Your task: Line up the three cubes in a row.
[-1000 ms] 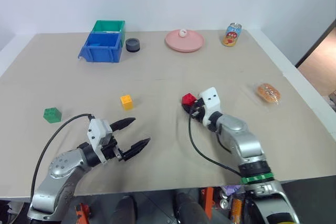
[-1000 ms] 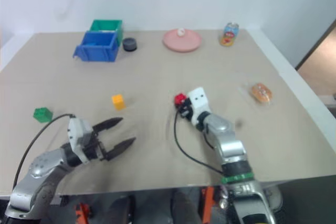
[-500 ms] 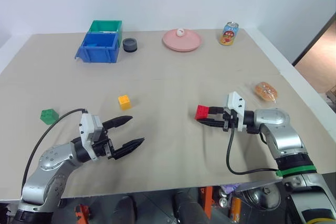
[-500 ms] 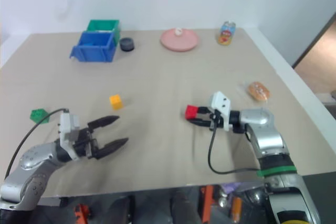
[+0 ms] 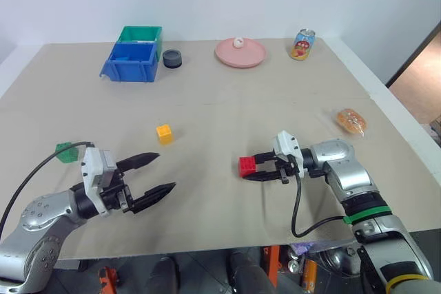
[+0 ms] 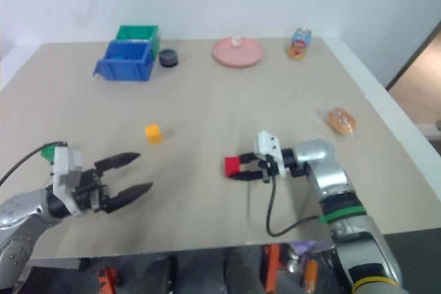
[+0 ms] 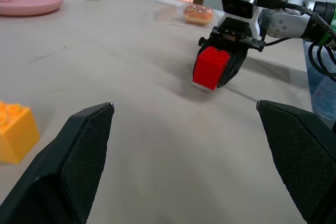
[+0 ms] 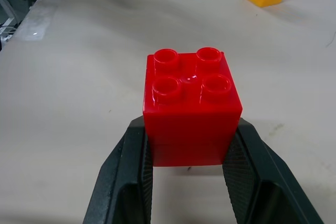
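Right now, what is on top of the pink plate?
One small white ball-like object sits near the middle of the pink plate. What it is cannot be told, and the patch under it is covered.

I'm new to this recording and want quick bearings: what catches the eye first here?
The red cube, clamped in the right gripper low over the table's near middle. The left gripper hangs wide open and empty at the near left, with the yellow cube just beyond it and the green cube at far left.

Our two silver arms

We carry black-fingered tools: left tool (image 5: 153, 173), right tool (image 5: 253, 168), white camera blocks, black cables, a green band on our right forearm.
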You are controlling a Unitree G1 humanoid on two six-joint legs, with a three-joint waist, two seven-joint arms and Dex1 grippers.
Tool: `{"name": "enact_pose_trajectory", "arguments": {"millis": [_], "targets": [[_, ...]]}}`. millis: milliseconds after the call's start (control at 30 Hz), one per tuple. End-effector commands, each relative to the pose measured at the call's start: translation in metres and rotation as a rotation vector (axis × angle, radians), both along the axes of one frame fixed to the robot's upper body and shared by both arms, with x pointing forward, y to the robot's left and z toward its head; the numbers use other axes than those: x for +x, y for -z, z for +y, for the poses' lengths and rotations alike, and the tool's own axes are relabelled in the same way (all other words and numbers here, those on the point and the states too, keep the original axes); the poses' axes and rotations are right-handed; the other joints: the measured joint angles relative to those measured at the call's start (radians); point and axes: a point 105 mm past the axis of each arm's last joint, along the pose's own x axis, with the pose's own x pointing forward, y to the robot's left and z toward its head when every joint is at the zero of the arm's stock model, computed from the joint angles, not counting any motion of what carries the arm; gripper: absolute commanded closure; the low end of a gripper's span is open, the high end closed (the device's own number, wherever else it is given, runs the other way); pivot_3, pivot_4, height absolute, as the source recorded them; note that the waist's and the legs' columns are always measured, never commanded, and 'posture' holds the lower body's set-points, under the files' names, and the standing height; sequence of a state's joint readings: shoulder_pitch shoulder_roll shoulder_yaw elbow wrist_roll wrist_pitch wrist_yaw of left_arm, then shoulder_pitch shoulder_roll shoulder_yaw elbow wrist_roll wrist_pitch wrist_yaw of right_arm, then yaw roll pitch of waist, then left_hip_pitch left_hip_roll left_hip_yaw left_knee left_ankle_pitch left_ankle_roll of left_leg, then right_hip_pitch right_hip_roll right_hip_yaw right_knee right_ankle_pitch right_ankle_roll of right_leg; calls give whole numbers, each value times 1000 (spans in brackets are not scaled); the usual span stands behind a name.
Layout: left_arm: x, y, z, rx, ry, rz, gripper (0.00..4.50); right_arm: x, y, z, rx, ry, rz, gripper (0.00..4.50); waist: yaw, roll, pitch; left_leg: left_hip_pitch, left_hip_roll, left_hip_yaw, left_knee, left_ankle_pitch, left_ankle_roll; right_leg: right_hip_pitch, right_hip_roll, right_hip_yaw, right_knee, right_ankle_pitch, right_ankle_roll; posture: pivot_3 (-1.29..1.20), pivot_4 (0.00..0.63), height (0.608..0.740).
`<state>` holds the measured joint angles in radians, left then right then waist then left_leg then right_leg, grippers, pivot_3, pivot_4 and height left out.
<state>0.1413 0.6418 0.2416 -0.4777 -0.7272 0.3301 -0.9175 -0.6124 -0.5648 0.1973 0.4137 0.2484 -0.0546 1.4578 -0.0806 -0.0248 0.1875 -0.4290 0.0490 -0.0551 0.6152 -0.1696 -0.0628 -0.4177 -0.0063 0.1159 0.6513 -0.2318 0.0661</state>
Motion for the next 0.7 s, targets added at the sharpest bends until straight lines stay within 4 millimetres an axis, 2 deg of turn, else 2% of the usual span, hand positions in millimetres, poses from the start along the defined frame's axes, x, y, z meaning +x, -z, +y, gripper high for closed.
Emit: {"name": "enact_pose_trajectory", "arguments": {"millis": [33, 267, 700], "targets": [[-5, -11, 3, 6, -12, -48, 0, -3, -7, -1, 16, -7, -45, 3266, 0, 0, 0, 0, 0, 0, 0, 0, 0, 0, 0, 0, 0, 0, 0, 0, 150, 736], [-3, -11, 4, 4, -24, -48, 0, -12, 0, -4, 13, 3, -23, 3266, 3, 0, 0, 0, 0, 0, 1, 0, 0, 0, 0, 0, 0, 0, 0, 0, 150, 736], [0, -14, 2, 7, -16, -55, 0, -7, 9, -6, -21, 3, -39, 3266, 3, 0, 0, 0, 0, 0, 1, 0, 0, 0, 0, 0, 0, 0, 0, 0, 150, 736]]}}
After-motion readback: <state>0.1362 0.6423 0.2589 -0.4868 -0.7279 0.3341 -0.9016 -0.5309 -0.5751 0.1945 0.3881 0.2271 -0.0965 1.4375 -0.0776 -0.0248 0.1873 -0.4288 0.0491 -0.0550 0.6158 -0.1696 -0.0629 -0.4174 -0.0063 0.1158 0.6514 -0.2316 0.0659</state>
